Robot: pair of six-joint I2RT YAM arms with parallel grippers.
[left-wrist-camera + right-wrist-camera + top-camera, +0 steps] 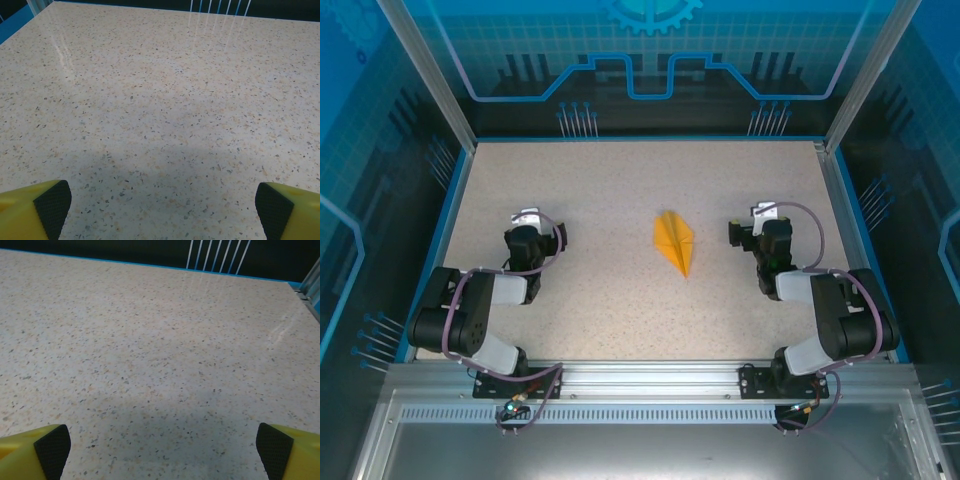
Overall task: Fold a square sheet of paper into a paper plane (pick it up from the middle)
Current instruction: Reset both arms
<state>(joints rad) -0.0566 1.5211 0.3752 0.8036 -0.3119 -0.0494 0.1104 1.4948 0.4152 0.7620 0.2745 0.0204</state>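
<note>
So the small orange-yellow paper plane (674, 243) looks done to me: a narrow creased dart lying flat a touch right of the middle of the pale speckled stone-look surface (600, 180), nose pointing to roughly 5 o'clock, wide tail end toward 11. It's sitting on its own and nothing is touching it.

Handling-wise, I'd guess it weighs next to nothing and is pretty floppy. It's thin paper that's only stiff along the folds, so it'll crush or spring open if it's squeezed hard, and it'll probably skate on that smooth top. If I had to pick a spot, I'd pinch it across the middle where the layers stack along the centre crease, not at the thin tip or the loose flap edges.

The left claw (528, 218) is off at the plane's 9 o'clock and the right claw (757, 222) is at its 3 o'clock. Both are well apart from it and pulled back near their own arms. In the wrist views the left claw (162, 210) and right claw (162, 450) are spread wide. Their yellow fingers with black pads (52, 207) sit at the far corners, with just bare speckled top between them.

Can't read any writing or brand anywhere. The paper is plain, and the little white tags on the claws are too small to make out.
</note>
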